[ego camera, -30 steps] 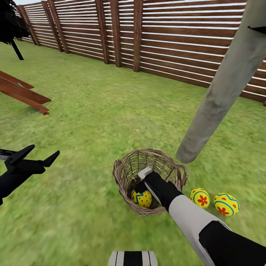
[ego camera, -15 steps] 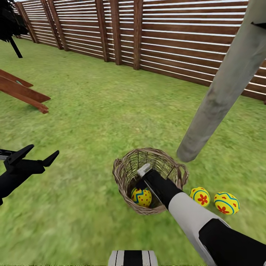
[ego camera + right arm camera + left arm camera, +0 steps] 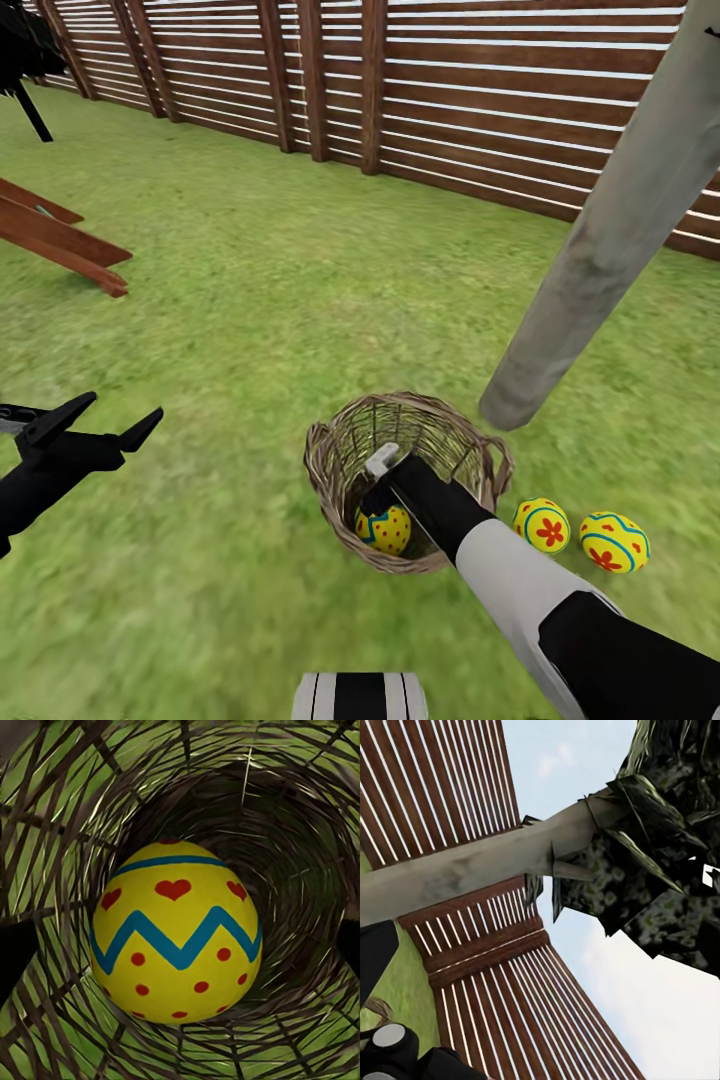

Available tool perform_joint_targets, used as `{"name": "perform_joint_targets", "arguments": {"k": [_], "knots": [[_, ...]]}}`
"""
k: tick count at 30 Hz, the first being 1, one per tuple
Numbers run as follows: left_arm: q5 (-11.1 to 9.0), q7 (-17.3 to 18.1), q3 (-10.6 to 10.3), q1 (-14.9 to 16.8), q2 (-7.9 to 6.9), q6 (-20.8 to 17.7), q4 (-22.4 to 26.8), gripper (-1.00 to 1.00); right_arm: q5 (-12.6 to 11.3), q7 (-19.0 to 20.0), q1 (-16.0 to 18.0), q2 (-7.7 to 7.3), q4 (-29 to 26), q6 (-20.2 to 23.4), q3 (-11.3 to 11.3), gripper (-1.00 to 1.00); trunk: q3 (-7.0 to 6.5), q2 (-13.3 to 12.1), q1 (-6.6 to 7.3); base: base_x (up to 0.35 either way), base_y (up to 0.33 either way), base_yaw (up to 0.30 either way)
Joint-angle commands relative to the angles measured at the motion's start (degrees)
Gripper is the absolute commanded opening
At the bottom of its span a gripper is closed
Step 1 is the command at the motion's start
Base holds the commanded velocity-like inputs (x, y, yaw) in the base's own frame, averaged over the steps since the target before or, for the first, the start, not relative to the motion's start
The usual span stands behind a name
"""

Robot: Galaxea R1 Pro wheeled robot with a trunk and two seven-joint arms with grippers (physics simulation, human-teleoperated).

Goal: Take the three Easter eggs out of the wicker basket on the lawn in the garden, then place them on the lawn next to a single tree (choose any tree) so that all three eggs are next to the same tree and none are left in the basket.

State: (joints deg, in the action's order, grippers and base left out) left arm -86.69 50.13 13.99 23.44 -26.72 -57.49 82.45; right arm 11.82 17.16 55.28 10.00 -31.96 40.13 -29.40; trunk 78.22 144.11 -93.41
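Eggs: two [image 3: 541,525] [image 3: 613,542] already lie on the lawn [image 3: 250,300] beside the basket [image 3: 330,470], near the foot of the pale trunk [image 3: 600,240]; the third egg [image 3: 384,529] sits at the bottom of the basket, on the side nearer the robot. The right hand [image 3: 378,478] reaches down inside the basket from above, its tip just over that egg. From the right wrist camera the egg [image 3: 176,934] lies straight ahead along the fingers, centred in the woven well, its long axis running roughly up the picture with the narrower end toward the basket's far depth. The fingers themselves hardly show there, only dark shapes at either edge, so I cannot tell how far apart they stand, though nothing is held between them. The left hand [image 3: 105,418] hangs well off over the grass with its fingers apart and empty; the right arm is plainly the nearer one. My judgement: the coming move is a short straight descent onto the egg, closing across its width
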Motion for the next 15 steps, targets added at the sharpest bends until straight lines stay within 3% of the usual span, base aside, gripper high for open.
{"name": "perform_joint_targets", "arguments": {"k": [1, 5, 10, 15], "knots": [[0.0, 0.2, 0.0, 0.0, -0.01, -0.2, 0.0, 1.00, 0.6, 0.4, 0.0, 0.00, -0.1, -0.5, 0.0, 1.00, 0.27, 0.0, -0.01, 0.000, 0.000, 0.000], [0.0, 0.1, 0.0, 0.0, 0.00, -0.3, 0.0, 1.00, 0.7, -0.2, 0.0, -0.30, -0.6, -3.3, 0.2, 1.00, 0.27, 0.0, -0.01, 0.000, 0.000, 0.000], [0.0, 0.1, 0.0, 0.0, 0.01, -0.3, 0.0, 1.00, 0.6, -1.3, 0.3, -1.70, -2.2, -3.6, 0.5, 1.00, 1.15, 0.1, -0.11, 0.000, 0.000, 0.000], [0.0, 0.2, 0.0, 0.0, -0.02, -0.3, 0.0, 1.00, 0.3, -1.4, 0.3, -2.10, -3.1, -3.4, 0.6, 1.00, 1.82, 0.1, -0.19, 0.000, 0.000, 0.000]]}}
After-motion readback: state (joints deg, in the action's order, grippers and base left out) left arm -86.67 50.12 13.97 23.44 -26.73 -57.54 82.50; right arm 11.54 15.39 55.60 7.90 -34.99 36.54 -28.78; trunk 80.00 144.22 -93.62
